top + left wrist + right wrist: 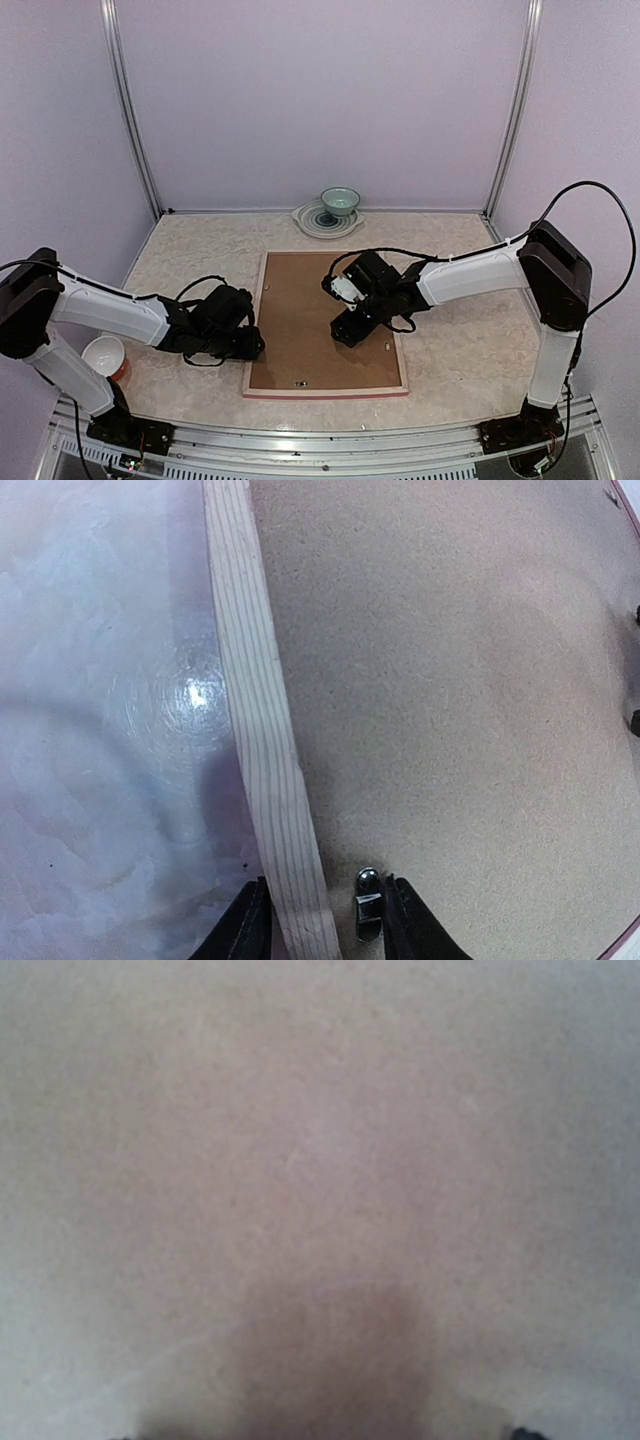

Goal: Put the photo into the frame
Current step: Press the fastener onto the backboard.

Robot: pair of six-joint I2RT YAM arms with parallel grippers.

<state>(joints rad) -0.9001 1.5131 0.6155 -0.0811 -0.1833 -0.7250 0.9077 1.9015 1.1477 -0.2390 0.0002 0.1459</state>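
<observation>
Rail of the frame (255,730), pale side up, runs straight ahead between the left jaws, with a small metal clip (368,905) beside it. These jaws are narrow; whether they grip, I cannot tell. Farther, the right jaws hang wide, low over the brown board (450,730). The photo is not visible.

Right wrist saw only blurred, speckled brown backing board (320,1140) filling the frame edge to edge, a darker soft shadow (330,1360) at bottom center, and an unidentifiable dark sliver (525,1434) at the bottom-right edge.
</observation>
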